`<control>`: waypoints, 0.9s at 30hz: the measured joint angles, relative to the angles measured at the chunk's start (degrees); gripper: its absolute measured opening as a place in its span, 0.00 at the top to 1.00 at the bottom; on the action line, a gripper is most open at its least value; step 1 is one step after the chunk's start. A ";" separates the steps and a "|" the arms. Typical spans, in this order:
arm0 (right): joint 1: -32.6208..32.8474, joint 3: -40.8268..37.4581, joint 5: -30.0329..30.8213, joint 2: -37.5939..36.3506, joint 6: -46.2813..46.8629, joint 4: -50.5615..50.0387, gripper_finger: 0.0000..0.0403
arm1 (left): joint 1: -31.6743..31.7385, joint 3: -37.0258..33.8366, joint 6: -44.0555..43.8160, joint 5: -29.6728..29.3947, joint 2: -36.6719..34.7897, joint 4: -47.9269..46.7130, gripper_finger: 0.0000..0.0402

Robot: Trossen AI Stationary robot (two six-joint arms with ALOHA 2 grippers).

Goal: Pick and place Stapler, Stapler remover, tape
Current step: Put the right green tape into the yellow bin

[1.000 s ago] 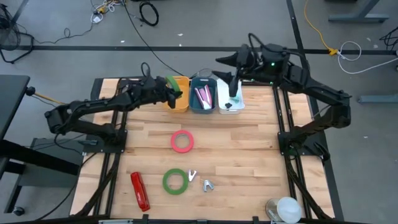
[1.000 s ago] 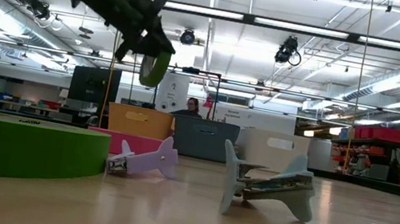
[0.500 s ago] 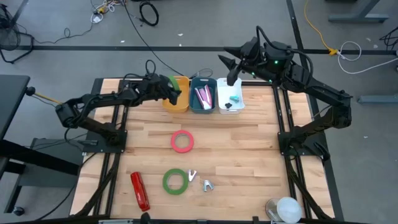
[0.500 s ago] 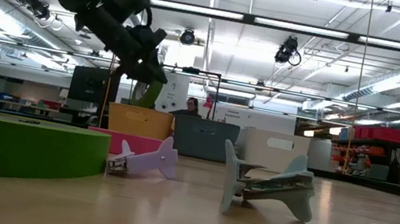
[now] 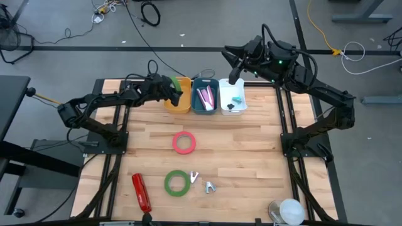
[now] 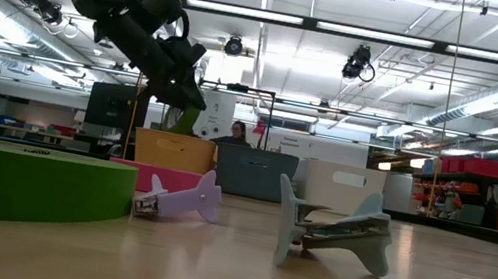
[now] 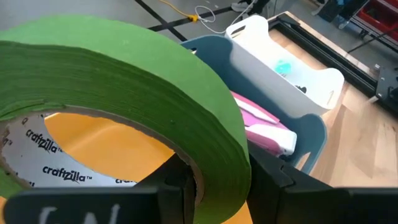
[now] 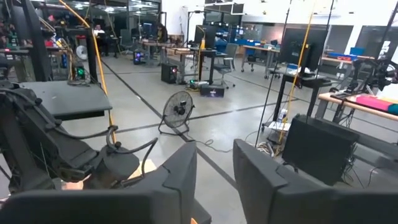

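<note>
A: At the far edge of the bench [image 5: 251, 157], a green tape roll [image 7: 124, 106] is held clamped in the left pincer [image 5: 174, 90] and has been lowered to the rim of the orange bin [image 5: 181, 100], having been carried higher a second ago.

B: And the right pincer [image 5: 233, 70]?

A: It has been drawn up and back from the white bin [image 5: 231, 99], having already been high above the bench a second ago. Its fingers [image 8: 180, 174] are seen with a gap between them and nothing held, the gap having been narrowed over the last second. A small teal item [image 5: 237, 100] and a dark one are seen lying in that bin.

B: What remains on the bench?

A: The pinkish-red tape roll [image 5: 183, 142] is left mid-bench. Nearer the front edge, a second green tape roll [image 5: 176, 182] lies with the red stapler [image 5: 141, 192] to one side and two small staple removers [image 5: 201, 182] just beside it on the other. A pink item [image 5: 205, 97] is seen in the blue bin [image 5: 205, 94].

B: What is meant for the task?

A: One right-arm delivery is judged complete, and the release of the held tape into the orange bin is judged imminent. Several items are yet to be collected.
</note>
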 joint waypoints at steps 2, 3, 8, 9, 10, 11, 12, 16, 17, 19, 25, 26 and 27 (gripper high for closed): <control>0.00 0.00 0.00 0.00 0.02 0.02 0.76 | 0.00 0.00 0.00 0.36 0.00 -0.06 0.74; 0.00 0.00 0.00 0.00 0.02 0.00 0.76 | 0.00 0.00 0.00 0.49 0.00 -0.10 0.74; 0.00 0.00 0.00 0.00 0.02 0.00 0.79 | 0.00 0.00 1.74 0.46 0.00 0.07 0.74; 0.00 0.00 0.00 0.00 0.02 0.00 0.79 | 0.00 0.00 2.53 0.29 0.00 0.15 0.74; 0.00 -0.01 0.00 0.00 0.02 0.00 0.79 | 0.00 0.00 2.80 -0.03 0.00 0.18 0.74; 0.00 -0.02 0.00 0.00 0.02 0.00 0.79 | 0.07 0.00 2.78 -0.27 0.00 0.07 0.74; 0.00 -0.02 0.00 0.00 0.02 0.00 0.80 | 0.24 0.00 2.71 -0.27 0.00 -0.20 0.74; 0.00 -0.04 0.00 0.00 0.02 -0.33 0.80 | 0.28 0.00 0.59 -0.40 0.00 -3.53 0.74; 0.00 -0.04 0.00 0.00 0.02 -0.34 0.80 | 0.14 0.00 0.55 -0.40 0.00 -4.22 0.74; 0.00 -0.04 -0.01 0.00 0.02 -0.33 0.80 | -0.16 0.00 0.66 -0.40 0.00 -4.47 0.74; 0.00 -0.04 -0.02 0.02 0.02 -0.33 0.80 | -0.44 0.00 1.30 0.19 0.00 -3.41 0.73; 0.00 -0.04 -0.02 0.02 0.02 -0.33 0.80 | -0.44 0.00 1.28 0.69 0.00 -3.47 0.72; 0.00 -0.04 -0.02 0.02 0.02 -0.33 0.80 | -0.44 0.00 1.21 1.03 0.00 -3.47 0.70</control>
